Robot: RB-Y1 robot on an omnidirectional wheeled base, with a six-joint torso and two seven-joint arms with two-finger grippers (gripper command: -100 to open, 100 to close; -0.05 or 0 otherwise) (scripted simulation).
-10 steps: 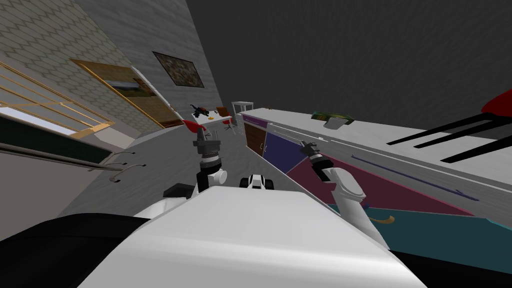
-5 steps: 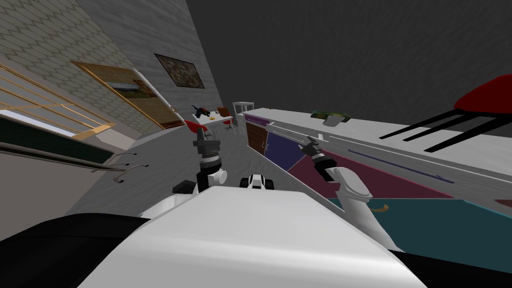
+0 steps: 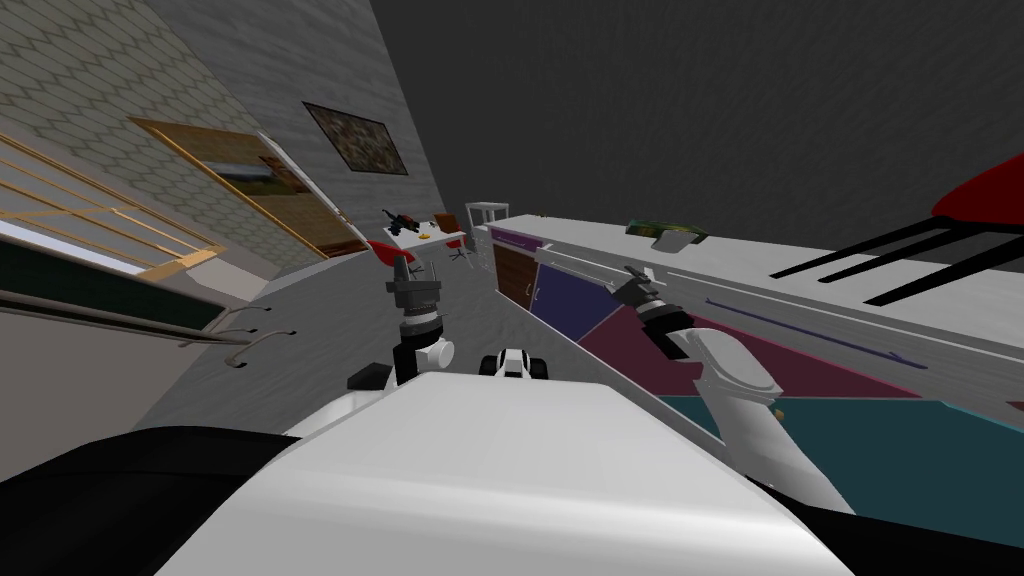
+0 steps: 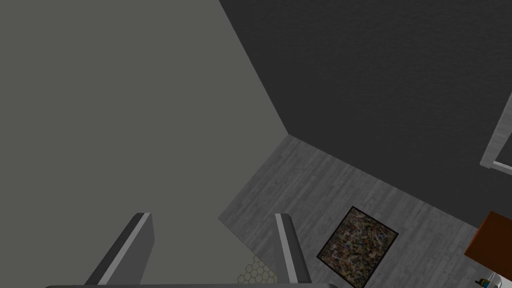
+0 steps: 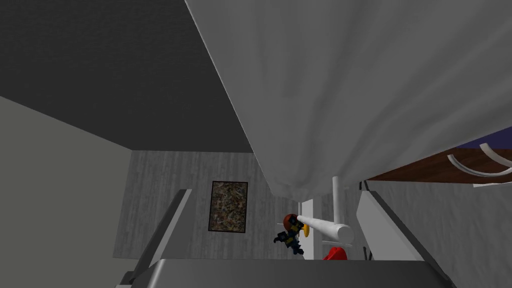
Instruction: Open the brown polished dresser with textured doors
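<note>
Grey pincer [image 5: 276, 200] (R) open nr bar [image 5: 325, 230].

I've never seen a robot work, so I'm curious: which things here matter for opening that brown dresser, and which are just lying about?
For the job:
brown dresser door
its curved handles
right pincer, open, near the handles

Just lying about:
framed picture
green item on the white top
red chair
</note>
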